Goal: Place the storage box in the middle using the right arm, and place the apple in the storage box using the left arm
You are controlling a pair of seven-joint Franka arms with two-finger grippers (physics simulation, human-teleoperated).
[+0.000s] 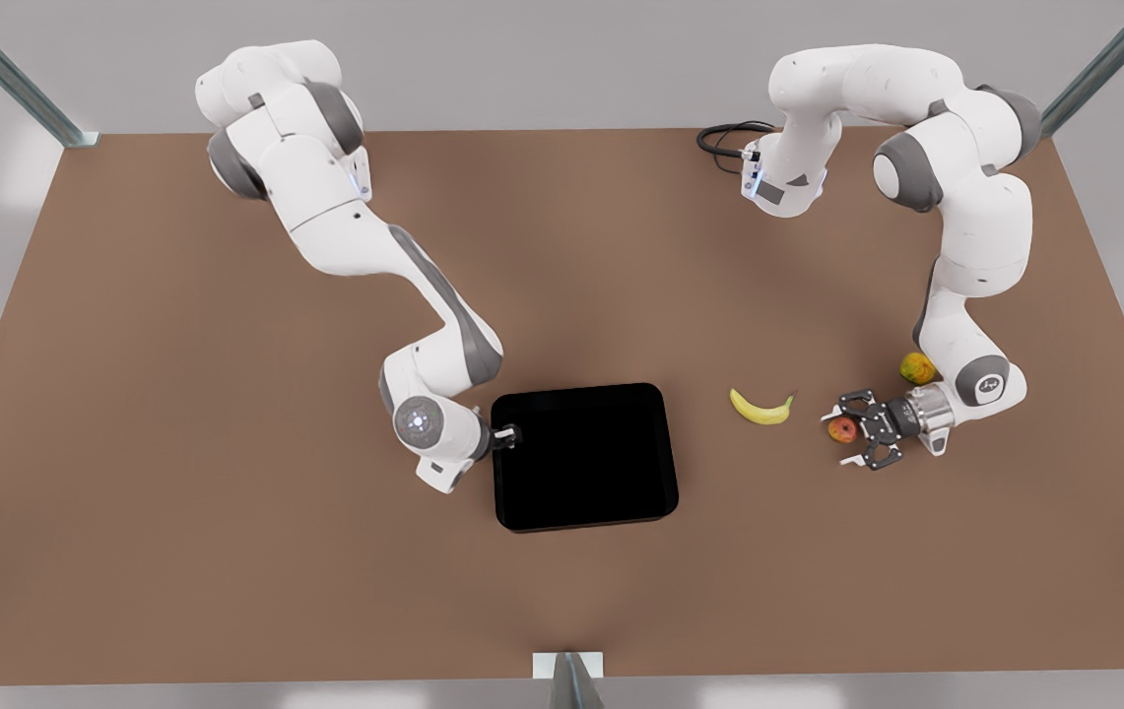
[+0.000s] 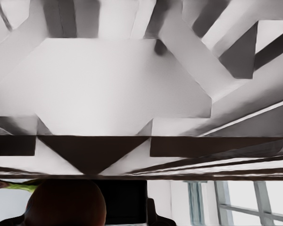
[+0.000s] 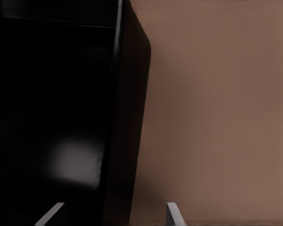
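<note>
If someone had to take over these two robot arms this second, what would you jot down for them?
Right gripper: at the storage box, fingers straddling its wall on the front view's left; grip not certain.
Left gripper: open, lying sideways around the apple, not closed on it.
Box sits roughly mid-table, so that step looks done or nearly so.
Left to do: release the box, close on the apple, carry it over the banana and drop it into the box. A greenish-yellow fruit lies beside the left arm; leave it.

White arms, grey joints, black fingers.
</note>
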